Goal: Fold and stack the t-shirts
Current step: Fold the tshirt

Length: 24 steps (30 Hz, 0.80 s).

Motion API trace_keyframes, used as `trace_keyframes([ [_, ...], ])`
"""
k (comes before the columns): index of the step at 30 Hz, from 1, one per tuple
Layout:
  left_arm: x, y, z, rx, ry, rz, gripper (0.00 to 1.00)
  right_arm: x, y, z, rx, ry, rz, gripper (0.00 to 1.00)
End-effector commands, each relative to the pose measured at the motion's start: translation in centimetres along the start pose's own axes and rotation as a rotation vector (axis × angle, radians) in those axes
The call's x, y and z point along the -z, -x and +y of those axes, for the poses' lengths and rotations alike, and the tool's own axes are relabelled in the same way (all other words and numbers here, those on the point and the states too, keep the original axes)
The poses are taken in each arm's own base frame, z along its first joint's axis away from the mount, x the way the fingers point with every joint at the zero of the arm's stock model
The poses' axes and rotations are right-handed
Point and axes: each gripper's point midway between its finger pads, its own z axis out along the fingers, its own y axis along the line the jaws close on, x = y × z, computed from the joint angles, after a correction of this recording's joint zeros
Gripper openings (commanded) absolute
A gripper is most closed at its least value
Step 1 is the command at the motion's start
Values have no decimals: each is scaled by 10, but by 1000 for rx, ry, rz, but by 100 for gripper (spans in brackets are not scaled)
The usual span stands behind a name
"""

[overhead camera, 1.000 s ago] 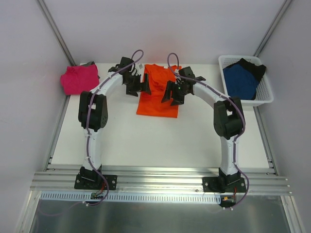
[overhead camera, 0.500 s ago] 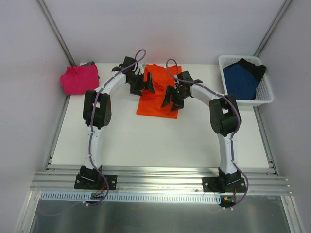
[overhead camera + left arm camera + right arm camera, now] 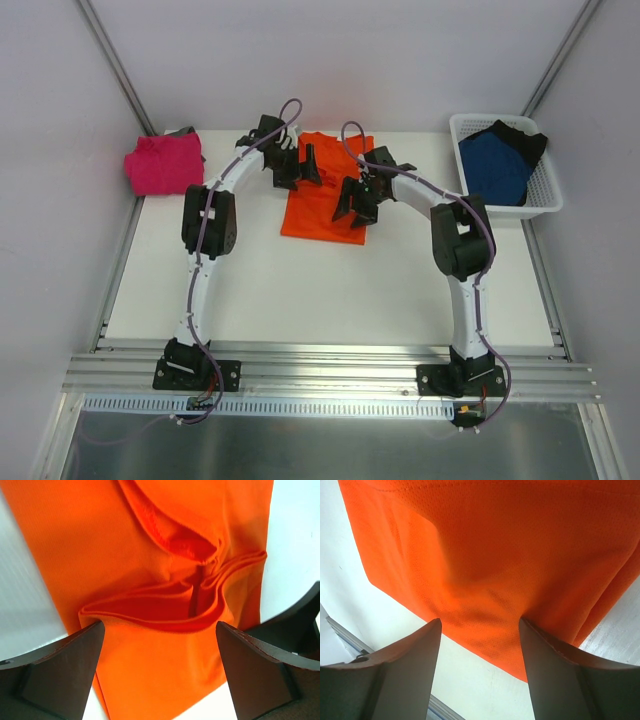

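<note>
A white table [image 3: 300,290] boxed in by pale walls and slim metal posts, the two arms arching in from the near edge; between them, towards the back, lies the orange t-shirt [image 3: 322,218], already narrowed into a long strip, flat at its near end and rumpled at the far one

The left gripper [image 3: 160,630] hangs over that far end with its jaws spread wide and nothing between them; the right gripper [image 3: 480,625] stands over the near hem, jaws also apart and clamped on nothing, though whether its tips touch the cloth I cannot tell

The trouble I would expect sits under the left claw; the layers there gape in loose, puckered loops, so a pinch might catch only the top ply and pull the fold open as it lifts; if the two claws take hold at unequal depth, or one rises ahead of the other, the strip would likely skew rather than double over squarely; the cloth looks thin and slippery enough to slide on the bare tabletop instead of folding; and the two wrists work near each other over one narrow shirt — a careless crossing could knock them together

At the right edge stands a white mesh basket [image 3: 508,209]; in it a dark blue t-shirt [image 3: 495,165] fills most of the space, with a black t-shirt [image 3: 525,135] bunched behind it and spilling at the far rim — both unfolded; the pink t-shirt [image 3: 163,165] sits in no container, lying well apart at the far left corner
</note>
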Motion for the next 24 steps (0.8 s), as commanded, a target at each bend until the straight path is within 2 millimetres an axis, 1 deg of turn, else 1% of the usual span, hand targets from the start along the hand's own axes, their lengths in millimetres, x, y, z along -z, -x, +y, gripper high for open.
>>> trace_keyframes([
  [1, 1, 31, -16, -41, -37, -85, 95, 3, 0, 8, 32, 1, -6, 67],
  [3, -2, 36, -16, -46, -40, -100, 95, 4, -3, 10, 40, 1, -2, 67],
  [5, 3, 43, -16, -61, -22, -127, 95, 7, -2, 12, 56, 2, -10, 67],
  [7, 20, 56, -19, -75, 1, -171, 96, 14, 1, 15, 82, -5, -31, 67],
  [8, 30, 63, -15, -82, 25, -195, 97, 23, 5, 18, 92, -2, -52, 67],
  [9, 48, 69, -17, -98, 54, -229, 99, 28, 7, 20, 100, -2, -62, 67],
  [10, 60, 72, -13, -87, 90, -250, 99, 33, 9, 19, 96, -5, -72, 67],
  [11, 85, 81, -14, -78, 115, -297, 99, 45, 13, 25, 105, 6, -97, 67],
  [12, 89, 72, -10, -52, 115, -278, 99, 50, 14, 24, 103, 6, -108, 66],
  [13, 97, 70, -10, -39, 113, -279, 99, 55, 14, 21, 95, 3, -112, 67],
  [14, 116, 72, -14, -32, 110, -302, 99, 65, 16, 25, 98, 13, -128, 66],
  [15, 113, 55, -10, -25, 93, -256, 99, 70, 16, 24, 94, 14, -136, 67],
  [16, 117, 47, -11, -22, 84, -237, 99, 74, 15, 17, 78, 6, -136, 67],
  [17, 120, 39, -10, -13, 77, -217, 97, 76, 14, 15, 69, 5, -134, 67],
  [18, 123, 24, -10, -4, 58, -184, 97, 81, 13, 14, 64, 10, -140, 67],
  [19, 123, 16, -11, -8, 45, -164, 96, 86, 15, 11, 51, 11, -147, 67],
  [20, 127, 8, -14, -9, 37, -145, 95, 86, 12, 5, 34, 5, -141, 67],
  [21, 123, -7, -10, 6, 37, -109, 94, 87, 12, 2, 25, 3, -142, 67],
  [22, 122, -15, -10, 11, 23, -88, 95, 91, 14, -3, 16, -2, -150, 67],
  [23, 122, -21, -10, 11, 24, -73, 98, 91, 14, -7, 4, -10, -147, 67],
  [24, 118, -32, -5, 28, 32, -44, 99, 92, 15, -10, -4, -14, -150, 67],
])
